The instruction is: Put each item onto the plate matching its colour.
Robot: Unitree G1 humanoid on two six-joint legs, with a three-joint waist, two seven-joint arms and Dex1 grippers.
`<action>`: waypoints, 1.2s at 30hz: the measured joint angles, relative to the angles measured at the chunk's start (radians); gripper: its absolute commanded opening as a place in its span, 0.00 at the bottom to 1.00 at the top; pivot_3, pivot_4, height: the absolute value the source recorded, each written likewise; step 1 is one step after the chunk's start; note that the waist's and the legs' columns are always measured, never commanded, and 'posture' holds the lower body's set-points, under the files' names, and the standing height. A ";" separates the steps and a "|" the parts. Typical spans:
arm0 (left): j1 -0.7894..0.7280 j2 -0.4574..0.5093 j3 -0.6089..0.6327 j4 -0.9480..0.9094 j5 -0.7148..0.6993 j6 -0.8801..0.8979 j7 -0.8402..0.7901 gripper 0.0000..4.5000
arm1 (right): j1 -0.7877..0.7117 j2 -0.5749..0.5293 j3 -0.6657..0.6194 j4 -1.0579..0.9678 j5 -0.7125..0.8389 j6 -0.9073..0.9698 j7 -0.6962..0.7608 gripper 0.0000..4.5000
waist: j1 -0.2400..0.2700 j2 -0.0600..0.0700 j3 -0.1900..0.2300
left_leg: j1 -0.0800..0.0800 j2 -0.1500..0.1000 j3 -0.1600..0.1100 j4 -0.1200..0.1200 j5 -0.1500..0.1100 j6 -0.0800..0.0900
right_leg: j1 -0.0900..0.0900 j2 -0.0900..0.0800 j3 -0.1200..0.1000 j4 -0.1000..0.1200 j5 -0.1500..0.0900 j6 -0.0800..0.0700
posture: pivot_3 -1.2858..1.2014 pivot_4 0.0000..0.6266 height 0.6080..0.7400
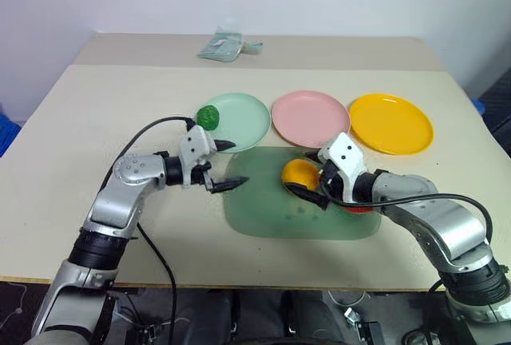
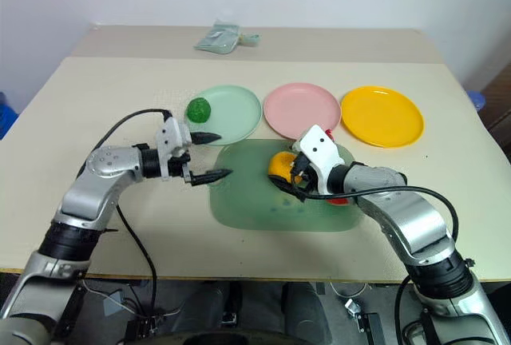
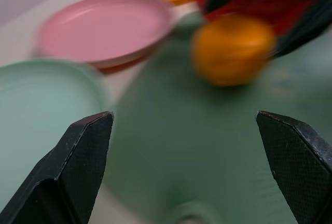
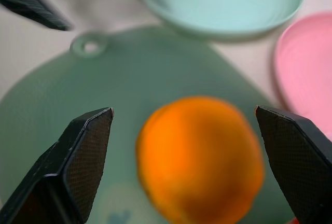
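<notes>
The bumpy dark green ball [image 1: 209,116] rests on the left rim of the mint green plate [image 1: 247,125]. To its right stand the pink plate [image 1: 310,117] and the yellow plate [image 1: 391,123], both bare. The orange fruit [image 1: 298,174] lies on the translucent green board [image 1: 279,213]. My right gripper [image 1: 310,177] is open, its fingers on either side of the orange [image 4: 199,159] without closing on it. The red watermelon wedge [image 1: 359,208] peeks out from under my right wrist. My left gripper [image 1: 231,164] is open and holds nothing; it hovers at the board's left edge, pointing towards the orange [image 3: 233,50].
A small pale grey-green cloth bundle [image 1: 227,47] lies at the back of the table. The board has a small loop handle [image 4: 89,45] at its left end. A black cable loops from my left wrist over the table.
</notes>
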 measured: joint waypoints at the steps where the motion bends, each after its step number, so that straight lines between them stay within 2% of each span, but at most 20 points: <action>1: 0.010 -0.004 -0.006 -0.026 -0.002 0.010 0.001 0.99 | -0.001 -0.003 0.005 0.002 -0.013 0.005 0.000 1.00 | -0.001 0.000 0.000 | 0.000 0.000 0.000 0.000 0.000 0.000 | 0.000 0.000 0.000 0.000 0.000 0.000 | 0.52 0.24 1.00; 4: 0.031 -0.018 -0.027 -0.079 -0.008 0.034 0.006 0.99 | -0.007 -0.003 0.022 0.025 -0.045 0.015 -0.002 1.00 | -0.004 0.000 0.000 | 0.000 0.000 0.000 0.000 0.000 0.000 | 0.000 0.000 0.000 0.000 0.000 0.000 | 0.52 0.24 1.00; 9: 0.047 -0.021 -0.032 -0.109 -0.022 0.057 0.021 1.00 | -0.015 0.004 0.023 0.037 -0.064 0.033 0.002 0.71 | -0.005 0.000 0.000 | 0.000 0.000 0.000 0.000 0.000 0.000 | 0.000 0.001 0.000 0.000 0.000 0.000 | 0.52 0.24 1.00; 15: 0.055 -0.003 -0.025 -0.113 -0.025 0.059 0.025 1.00 | -0.072 0.008 0.029 0.033 -0.071 0.037 0.022 0.71 | -0.007 0.001 0.000 | 0.000 0.000 0.000 0.000 0.000 0.000 | 0.000 0.001 0.000 0.000 0.000 0.000 | 0.52 0.24 1.00; 21: 0.047 -0.027 -0.020 -0.115 -0.040 0.065 0.060 1.00 | -0.301 -0.023 -0.141 0.079 -0.033 0.090 0.021 0.71 | 0.001 0.001 0.000 | 0.000 0.000 0.000 0.000 0.000 0.000 | 0.000 0.000 -0.001 0.000 0.000 0.000 | 0.52 0.24 1.00; 24: 0.008 -0.083 0.000 -0.117 -0.065 0.105 0.121 1.00 | -0.386 -0.079 -0.183 0.269 -0.077 0.087 -0.004 0.71 | 0.004 0.000 0.000 | 0.000 -0.002 0.000 0.001 -0.001 0.002 | 0.002 -0.001 -0.001 0.000 0.000 0.000 | 0.52 0.24 1.00; 27: -0.047 -0.134 0.020 -0.112 -0.067 0.143 0.203 1.00 | -0.420 -0.111 -0.183 0.504 -0.154 -0.002 -0.014 0.71 | -0.001 0.000 0.000 | 0.001 -0.002 0.001 0.001 -0.001 0.002 | 0.001 0.000 -0.001 0.000 0.000 0.000 | 0.52 0.24 1.00; 34: -0.079 -0.171 -0.023 -0.101 -0.038 0.190 0.277 1.00 | -0.531 -0.022 -0.116 1.163 -0.318 -0.318 -0.015 0.71 | -0.031 0.002 0.001 | 0.001 0.000 0.004 -0.004 0.001 -0.001 | -0.002 0.002 0.002 0.000 0.000 0.000 | 0.52 0.24 1.00; 36: -0.078 -0.172 -0.031 -0.101 -0.030 0.195 0.286 1.00 | -0.567 -0.013 -0.110 1.265 -0.345 -0.381 -0.009 0.93 | -0.032 0.002 0.001 | 0.001 0.000 0.005 -0.004 0.001 -0.001 | -0.002 0.003 0.002 0.000 0.000 0.000 | 0.52 0.24 1.00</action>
